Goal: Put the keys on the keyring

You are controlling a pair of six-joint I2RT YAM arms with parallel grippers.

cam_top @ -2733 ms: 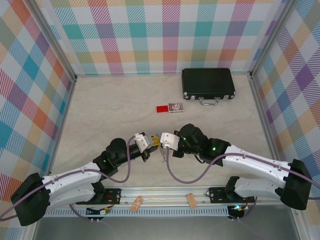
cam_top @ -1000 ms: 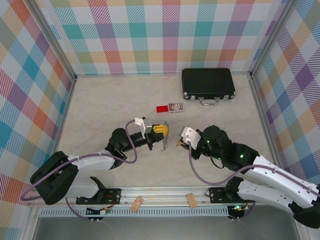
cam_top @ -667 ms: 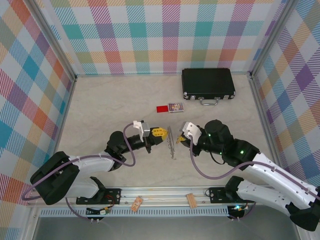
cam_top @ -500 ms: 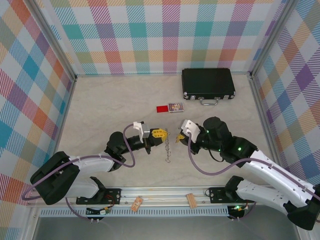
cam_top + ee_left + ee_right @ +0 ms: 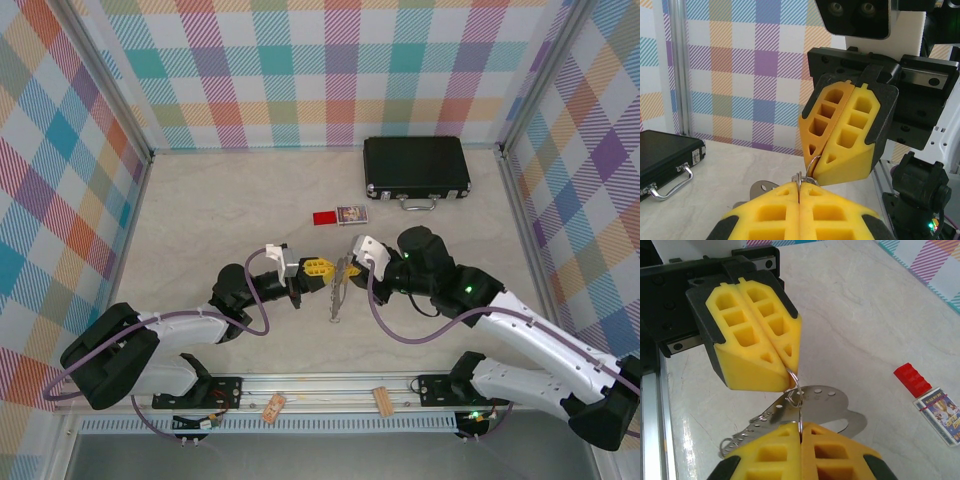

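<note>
2 end effectors (image 5: 325, 270) (image 5: 349, 267) pinch keyring (image 5: 335, 300); long axis near-far.

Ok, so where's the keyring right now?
In the top view the keyring hangs mid-table, pinched at its top between the left gripper and right gripper, nearer the arms than the red block.

white-shelled left arm (image 5: 180, 325) and right arm (image 5: 530, 325), black joints, purple cables (image 5: 400, 340); yellow lattice gripper pads (image 5: 850, 135)

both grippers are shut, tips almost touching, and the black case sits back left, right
No: the black case sits back right, as the top external view shows. The left gripper and right gripper are shut, tips almost touching.
</note>
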